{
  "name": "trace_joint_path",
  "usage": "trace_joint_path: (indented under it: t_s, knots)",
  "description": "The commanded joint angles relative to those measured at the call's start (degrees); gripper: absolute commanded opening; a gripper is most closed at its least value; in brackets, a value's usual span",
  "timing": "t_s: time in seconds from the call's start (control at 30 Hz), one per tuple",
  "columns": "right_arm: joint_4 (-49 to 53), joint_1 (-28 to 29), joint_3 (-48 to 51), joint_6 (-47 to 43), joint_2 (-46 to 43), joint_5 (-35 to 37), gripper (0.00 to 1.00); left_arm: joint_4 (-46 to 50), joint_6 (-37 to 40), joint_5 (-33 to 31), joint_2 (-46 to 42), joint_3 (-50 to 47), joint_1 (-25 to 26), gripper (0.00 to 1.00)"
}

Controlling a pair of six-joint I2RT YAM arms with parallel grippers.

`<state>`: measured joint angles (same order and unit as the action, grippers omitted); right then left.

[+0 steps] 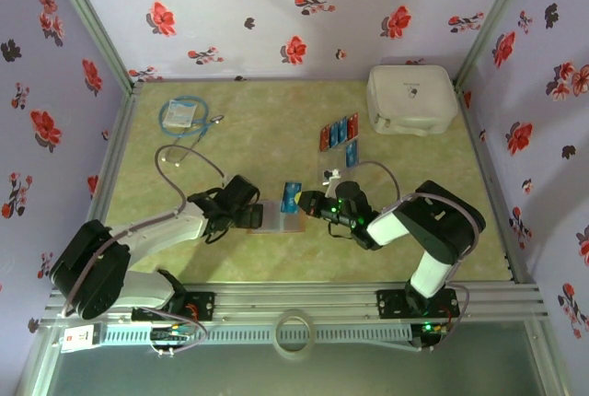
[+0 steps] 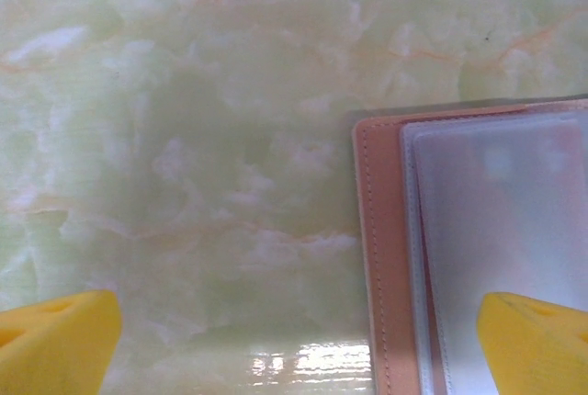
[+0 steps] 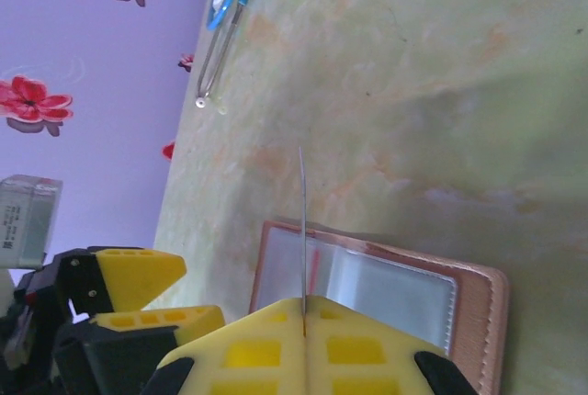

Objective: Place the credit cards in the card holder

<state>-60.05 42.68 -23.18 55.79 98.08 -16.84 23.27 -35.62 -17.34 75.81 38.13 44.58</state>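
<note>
The card holder point(image 1: 276, 218) lies open on the table between the arms, reddish-brown with clear pockets point(image 3: 390, 287). My right gripper point(image 1: 311, 203) is shut on a blue credit card point(image 1: 292, 198), held roughly flat just above the holder's far side. In the right wrist view that card point(image 3: 301, 220) shows as a thin line rising from the shut fingers point(image 3: 303, 308). My left gripper point(image 2: 294, 349) stands open at the holder's left edge point(image 2: 381, 257). One yellow fingertip point(image 2: 537, 340) is over a clear pocket, the other point(image 2: 55, 340) over bare table. More red and blue credit cards point(image 1: 339, 134) lie further back.
A big white box point(image 1: 411, 99) stands at the back right. A blue stethoscope lies at the back left, its metal ear tubes pointing toward the left arm. The left gripper's yellow fingers point(image 3: 129, 277) are close to the holder in the right wrist view.
</note>
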Motion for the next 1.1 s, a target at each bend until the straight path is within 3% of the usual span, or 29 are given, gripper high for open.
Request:
trace_joint_path:
  t_s: [0.0,1.07]
  knots:
    - [-4.4,0.6,0.7,1.2,0.9,-0.9,0.00,-1.5,-1.1,-0.8,0.9,0.5,1.0,1.00]
    - [-9.3,2.3,-1.4,3.6,7.8,-3.2,0.00,0.2,-4.2,-3.8,6.4,-0.1,2.1,1.00]
